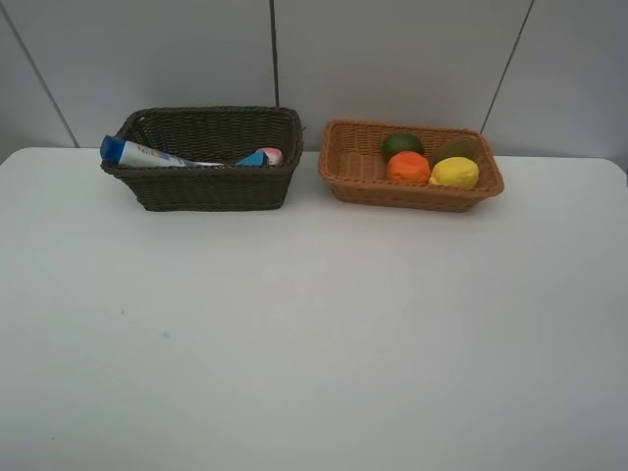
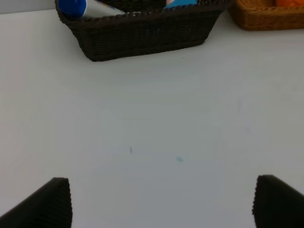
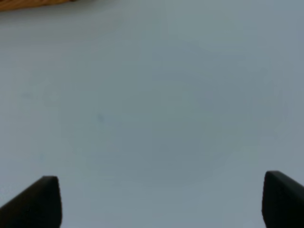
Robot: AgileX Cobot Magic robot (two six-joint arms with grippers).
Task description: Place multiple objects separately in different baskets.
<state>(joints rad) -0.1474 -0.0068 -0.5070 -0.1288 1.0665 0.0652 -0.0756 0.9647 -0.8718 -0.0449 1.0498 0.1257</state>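
Note:
The dark brown basket (image 1: pixel 211 186) stands at the back left and holds the blue-capped white bottle (image 1: pixel 137 153) and the small pink bottle (image 1: pixel 269 156). The light tan basket (image 1: pixel 358 172) beside it holds the green lime (image 1: pixel 402 144), orange (image 1: pixel 408 168), yellow lemon (image 1: pixel 454 173) and brown kiwi (image 1: pixel 457 148). The marker and eraser are hidden. Neither arm shows in the high view. My left gripper (image 2: pixel 161 202) is open and empty above the table, facing the dark basket (image 2: pixel 142 33). My right gripper (image 3: pixel 164 202) is open and empty over bare table; the tan basket's edge (image 3: pixel 28 4) shows far off.
The white table (image 1: pixel 314 334) spans the whole view, with a grey panelled wall (image 1: pixel 392 59) behind the baskets. A few small marks (image 2: pixel 179 159) dot the tabletop. The tan basket's corner (image 2: pixel 256 16) shows in the left wrist view.

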